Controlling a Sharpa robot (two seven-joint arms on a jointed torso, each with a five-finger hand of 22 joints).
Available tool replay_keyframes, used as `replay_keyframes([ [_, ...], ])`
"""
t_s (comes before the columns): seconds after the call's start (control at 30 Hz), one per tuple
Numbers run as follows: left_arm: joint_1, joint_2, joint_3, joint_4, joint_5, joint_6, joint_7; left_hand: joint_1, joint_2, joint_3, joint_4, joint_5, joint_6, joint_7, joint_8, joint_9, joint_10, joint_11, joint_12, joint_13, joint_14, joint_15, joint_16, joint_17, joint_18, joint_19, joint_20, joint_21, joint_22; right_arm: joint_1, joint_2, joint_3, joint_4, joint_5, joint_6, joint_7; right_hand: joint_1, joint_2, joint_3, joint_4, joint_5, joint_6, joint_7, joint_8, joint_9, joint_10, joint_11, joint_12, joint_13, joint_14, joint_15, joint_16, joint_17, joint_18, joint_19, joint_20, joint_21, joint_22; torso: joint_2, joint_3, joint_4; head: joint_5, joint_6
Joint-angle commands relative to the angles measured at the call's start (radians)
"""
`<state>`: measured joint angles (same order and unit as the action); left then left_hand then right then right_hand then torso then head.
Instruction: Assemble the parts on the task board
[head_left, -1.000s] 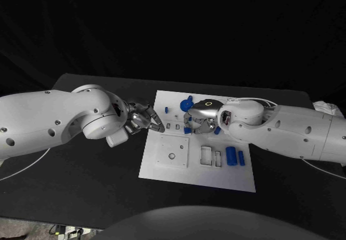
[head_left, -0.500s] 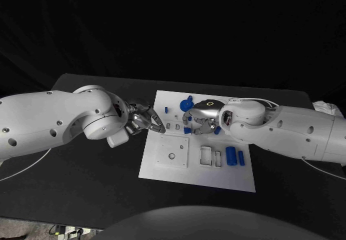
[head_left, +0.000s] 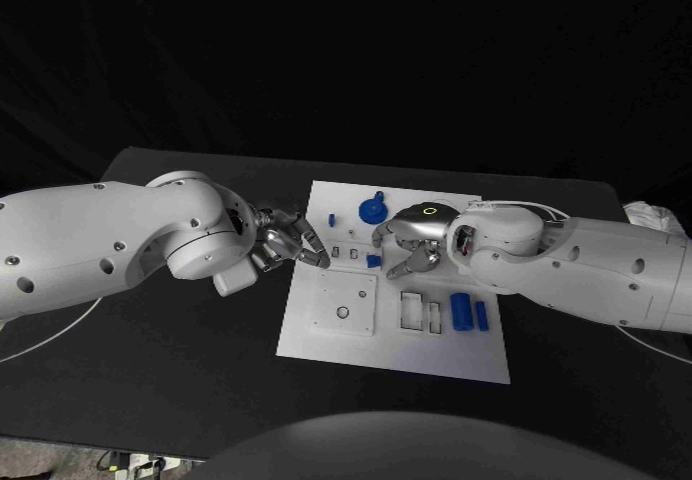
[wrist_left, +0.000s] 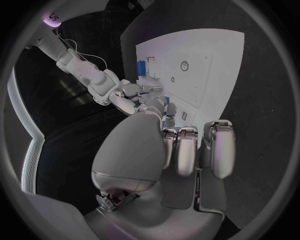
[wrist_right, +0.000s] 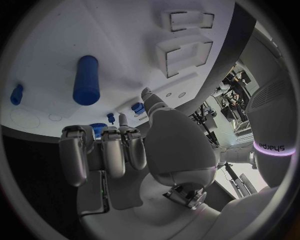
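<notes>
Two hands sit over your task board (head_left: 325, 330), the white plate mid-table. Your left hand (head_left: 289, 243) is at the board's left edge, fingers curled in together, nothing visibly held. Your right hand (head_left: 408, 244) hovers over the board's upper middle, fingers partly curled; can't tell whether it pinches anything. Blue parts: a round knob piece (head_left: 374, 210) near the far edge, a small block (head_left: 374, 261) just beside the right hand, a large cylinder (head_left: 462, 311) and a thin peg (head_left: 482, 316) side by side at the right.
</notes>
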<state>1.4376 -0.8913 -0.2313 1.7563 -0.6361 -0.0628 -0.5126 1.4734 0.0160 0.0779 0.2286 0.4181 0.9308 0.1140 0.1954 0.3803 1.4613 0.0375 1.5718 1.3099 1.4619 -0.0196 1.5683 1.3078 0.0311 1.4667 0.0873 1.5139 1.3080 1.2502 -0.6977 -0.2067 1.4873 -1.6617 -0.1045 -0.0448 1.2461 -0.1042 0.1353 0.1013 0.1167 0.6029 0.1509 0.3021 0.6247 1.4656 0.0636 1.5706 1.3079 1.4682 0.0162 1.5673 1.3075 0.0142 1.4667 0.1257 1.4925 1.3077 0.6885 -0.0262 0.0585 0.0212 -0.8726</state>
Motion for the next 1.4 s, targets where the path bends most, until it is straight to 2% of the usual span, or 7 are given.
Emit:
replay_keyframes([
  [0.03,-0.001,0.003,0.000,0.001,-0.001,0.017,0.003,0.000,0.008,0.004,-0.001,-0.003,0.002,-0.001,-0.003,-0.001,0.110,0.001,-0.001,0.261,0.109,0.005,0.002,0.263,-0.004,0.030,0.009,-0.002,0.176,-0.007,-0.004,-0.001,0.011,0.015,-0.012,-0.011,-0.016,0.004,-0.004,0.019,0.000,0.014,0.004,0.012,0.004,0.105,0.010,0.000,0.263,0.103,0.008,0.003,0.263,0.012,0.019,0.008,-0.004,0.229,0.000,0.0004,0.0013,-0.003,0.000],
  [0.13,-0.002,0.003,0.000,0.000,-0.001,0.017,0.003,0.000,0.008,0.004,-0.001,-0.003,0.002,0.000,-0.004,-0.002,0.110,0.001,-0.001,0.261,0.109,0.005,0.002,0.263,-0.004,0.029,0.009,-0.003,0.175,-0.011,-0.006,-0.001,0.018,0.022,-0.034,-0.012,-0.014,0.013,-0.005,0.027,0.073,0.035,0.004,0.032,0.014,0.105,0.012,0.000,0.263,0.103,0.010,0.003,0.263,0.012,0.018,0.011,-0.005,0.228,0.000,0.0001,0.0016,-0.004,0.000],
  [0.33,-0.004,0.003,0.000,-0.002,-0.001,0.023,0.000,0.001,0.009,0.004,-0.001,-0.003,0.001,0.000,-0.004,-0.003,0.110,0.001,-0.001,0.261,0.109,0.005,0.002,0.263,-0.003,0.028,0.009,-0.004,0.174,-0.018,-0.007,-0.001,0.027,0.020,-0.085,-0.022,-0.006,0.016,0.012,0.020,0.344,0.055,-0.002,0.067,0.036,0.105,0.008,0.000,0.263,0.103,0.006,0.003,0.263,0.014,0.014,0.008,-0.009,0.227,-0.001,-0.0003,0.0015,-0.009,0.000],
  [0.43,-0.005,0.004,0.000,-0.003,-0.001,0.027,0.001,0.001,0.010,0.004,-0.001,-0.003,0.001,0.000,-0.004,-0.004,0.110,0.002,-0.001,0.261,0.109,0.006,0.002,0.263,-0.003,0.027,0.010,-0.005,0.172,-0.022,-0.006,-0.001,0.031,0.015,-0.101,-0.032,-0.003,0.016,0.027,0.016,0.407,0.058,-0.003,0.076,0.043,0.105,0.007,0.000,0.263,0.103,0.005,0.003,0.263,0.014,0.011,0.007,-0.011,0.226,-0.001,-0.0008,0.0028,-0.011,0.000],
  [0.77,-0.006,0.006,0.000,-0.005,-0.001,0.032,0.001,0.002,0.009,0.004,-0.001,-0.003,0.001,0.001,-0.004,-0.005,0.110,0.002,-0.001,0.261,0.109,0.006,0.002,0.263,-0.003,0.026,0.010,-0.006,0.171,-0.033,0.003,-0.001,0.033,0.007,-0.096,-0.074,-0.005,0.017,0.048,0.011,0.449,0.049,-0.001,0.077,0.046,0.105,0.009,0.000,0.263,0.103,0.006,0.003,0.263,0.020,-0.005,0.008,-0.027,0.219,-0.001,-0.0006,0.0047,-0.013,0.000],
  [1.13,-0.014,0.008,0.000,-0.008,-0.001,0.034,0.001,0.002,0.010,0.004,-0.001,-0.002,0.000,0.001,-0.005,-0.007,0.110,0.002,-0.001,0.261,0.109,0.006,0.002,0.263,-0.002,0.023,0.010,-0.009,0.168,-0.040,0.006,-0.001,0.035,-0.007,-0.082,-0.107,0.009,0.016,0.065,-0.005,0.446,0.049,0.001,0.081,0.048,0.105,0.013,0.000,0.263,0.103,0.009,0.003,0.263,0.022,-0.015,0.009,-0.037,0.215,0.000,-0.0008,0.0037,-0.015,0.000],
  [1.4,-0.017,0.009,0.000,-0.010,-0.001,0.033,0.004,0.002,0.010,0.004,-0.001,-0.002,0.000,0.001,-0.005,-0.008,0.110,0.002,-0.001,0.261,0.109,0.006,0.002,0.263,-0.001,0.022,0.010,-0.009,0.167,-0.046,0.012,-0.001,0.029,-0.009,-0.096,-0.111,0.027,0.023,0.097,-0.035,0.460,0.084,-0.004,0.127,0.078,0.105,0.012,0.000,0.263,0.103,0.009,0.003,0.263,0.023,-0.016,0.011,-0.040,0.214,0.001,0.0003,0.0041,-0.013,0.000],
])
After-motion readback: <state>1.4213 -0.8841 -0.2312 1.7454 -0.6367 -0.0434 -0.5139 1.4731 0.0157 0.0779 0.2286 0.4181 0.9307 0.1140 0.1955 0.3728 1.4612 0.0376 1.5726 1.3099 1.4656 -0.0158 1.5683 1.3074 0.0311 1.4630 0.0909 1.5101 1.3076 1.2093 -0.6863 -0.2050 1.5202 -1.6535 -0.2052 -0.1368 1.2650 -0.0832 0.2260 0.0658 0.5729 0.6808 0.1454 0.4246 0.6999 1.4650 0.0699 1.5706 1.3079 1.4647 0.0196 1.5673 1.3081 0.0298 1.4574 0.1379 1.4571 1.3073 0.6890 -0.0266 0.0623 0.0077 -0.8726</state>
